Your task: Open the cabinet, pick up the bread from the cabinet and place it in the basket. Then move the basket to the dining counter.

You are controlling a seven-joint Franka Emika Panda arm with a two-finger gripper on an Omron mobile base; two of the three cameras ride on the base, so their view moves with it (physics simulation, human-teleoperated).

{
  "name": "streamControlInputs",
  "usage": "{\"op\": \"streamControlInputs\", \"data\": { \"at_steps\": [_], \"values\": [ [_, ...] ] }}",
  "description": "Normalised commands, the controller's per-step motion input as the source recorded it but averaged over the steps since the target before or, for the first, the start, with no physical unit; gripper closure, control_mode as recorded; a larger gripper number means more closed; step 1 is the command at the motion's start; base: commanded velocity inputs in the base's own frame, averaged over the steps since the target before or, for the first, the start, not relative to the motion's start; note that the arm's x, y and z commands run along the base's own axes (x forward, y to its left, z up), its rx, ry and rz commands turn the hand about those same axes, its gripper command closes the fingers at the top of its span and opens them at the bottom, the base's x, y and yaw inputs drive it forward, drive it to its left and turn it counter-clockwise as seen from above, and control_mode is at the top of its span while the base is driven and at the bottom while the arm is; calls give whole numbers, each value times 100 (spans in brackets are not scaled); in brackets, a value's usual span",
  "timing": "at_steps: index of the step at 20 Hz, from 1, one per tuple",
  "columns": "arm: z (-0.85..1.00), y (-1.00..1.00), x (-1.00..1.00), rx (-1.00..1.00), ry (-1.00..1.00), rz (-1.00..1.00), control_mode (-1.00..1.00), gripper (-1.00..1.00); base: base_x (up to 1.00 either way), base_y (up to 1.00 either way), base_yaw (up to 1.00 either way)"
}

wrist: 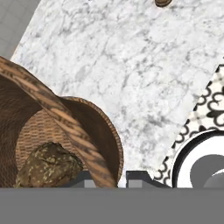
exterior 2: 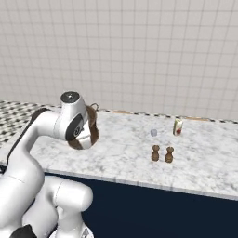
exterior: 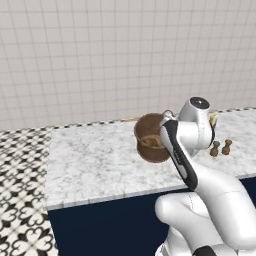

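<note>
Our gripper (wrist: 109, 177) is clenched on the handle of the woven basket (wrist: 87, 135), one fingertip on each side of it. The bread (wrist: 48, 168) lies inside on the basket's bottom, at about 8 o'clock in the hand view. The basket hangs tilted over the dining counter (exterior: 95, 160), with two small brown shakers (exterior 2: 162, 154) side by side to its right.

Basket (exterior 2: 93, 131) over dining counter (exterior 2: 125, 158)

the marble counter (exterior 2: 121, 155) on a navy base carries two small brown shakers (exterior 2: 162, 154) side by side, a small grey cube (exterior 2: 154, 133) and a carton (exterior 2: 177, 127) behind.
</note>
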Motion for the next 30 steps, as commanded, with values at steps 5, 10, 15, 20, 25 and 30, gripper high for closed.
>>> {"op": "streamControlInputs", "data": {
  "at_steps": [5,10,15,20,25,30],
  "values": [
    [-34,-18,49,8,5,3,-100,100,0,0,0],
    [-46,-3,46,2,8,2,-100,100,0,0,0],
    [-44,0,37,0,7,0,-100,100,0,0,0],
    [-38,0,23,0,1,0,-100,100,0,0,0],
    [-47,4,23,0,4,0,-100,100,0,0,0],
    [-45,9,29,0,7,0,-100,-100,0,0,0]
  ]
}}
